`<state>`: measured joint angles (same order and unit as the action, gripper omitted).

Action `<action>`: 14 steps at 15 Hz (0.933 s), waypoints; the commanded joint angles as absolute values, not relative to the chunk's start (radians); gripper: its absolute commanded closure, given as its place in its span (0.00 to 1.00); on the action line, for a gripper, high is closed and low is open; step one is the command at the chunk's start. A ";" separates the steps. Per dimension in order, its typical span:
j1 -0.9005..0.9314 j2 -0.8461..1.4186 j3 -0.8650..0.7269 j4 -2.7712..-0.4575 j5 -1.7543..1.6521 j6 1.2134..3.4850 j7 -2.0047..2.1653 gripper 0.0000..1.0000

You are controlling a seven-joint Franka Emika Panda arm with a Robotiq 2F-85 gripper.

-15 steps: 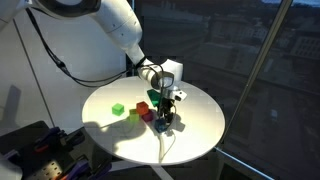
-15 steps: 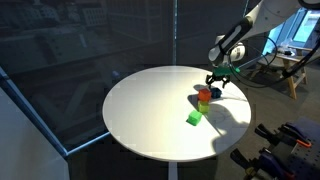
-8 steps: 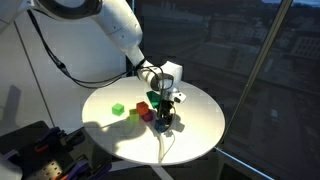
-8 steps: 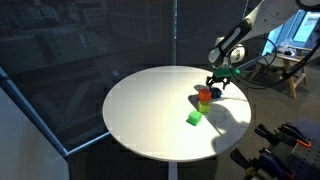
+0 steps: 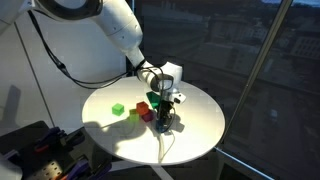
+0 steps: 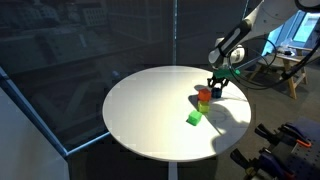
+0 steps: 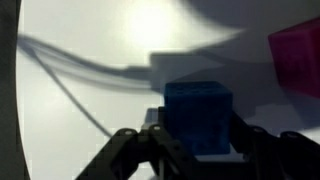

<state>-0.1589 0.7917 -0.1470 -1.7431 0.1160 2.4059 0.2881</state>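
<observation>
Dark window glass (image 5: 235, 50) stands behind the round white surface (image 5: 202, 128), which shows in both exterior views (image 6: 140, 110). My gripper (image 5: 165, 117) hangs straight down over the side of the surface nearer the arm, low enough that its fingertips reach the top.

In the wrist view the gripper (image 7: 198, 138) has a blue cube (image 7: 198, 112) squarely between its fingers (image 7: 135, 152). The dark pads are still closing on the cube's two opposite sides, so the jaws are not yet clamped on it. The cube sits flat on the surface, not lifted.

A red cube (image 7: 297, 60) lies just beside the blue one, apart from it, at the upper right of the wrist view. In an exterior view it sits next to my gripper (image 6: 214, 87), on the side toward the middle of the surface (image 6: 204, 95).

A green cube (image 5: 118, 109) rests farther off, well apart from both, on open white surface.

A thin shadow runs across the surface close to the blue cube and trails off its edge (image 5: 164, 148).
</observation>
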 commanded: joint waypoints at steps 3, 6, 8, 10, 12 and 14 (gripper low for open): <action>-0.163 0.775 -0.149 -1.731 0.123 2.371 0.264 0.69; -0.160 0.744 -0.150 -1.742 0.118 2.347 0.258 0.69; -0.156 0.720 -0.153 -1.748 0.113 2.332 0.257 0.69; -0.150 0.696 -0.157 -1.749 0.107 2.311 0.259 0.69; -0.147 0.671 -0.157 -1.751 0.102 2.290 0.256 0.69; -0.142 0.648 -0.156 -1.755 0.097 2.274 0.254 0.69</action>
<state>-0.1536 0.6989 -0.1476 -1.7398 0.1124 2.3139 0.2714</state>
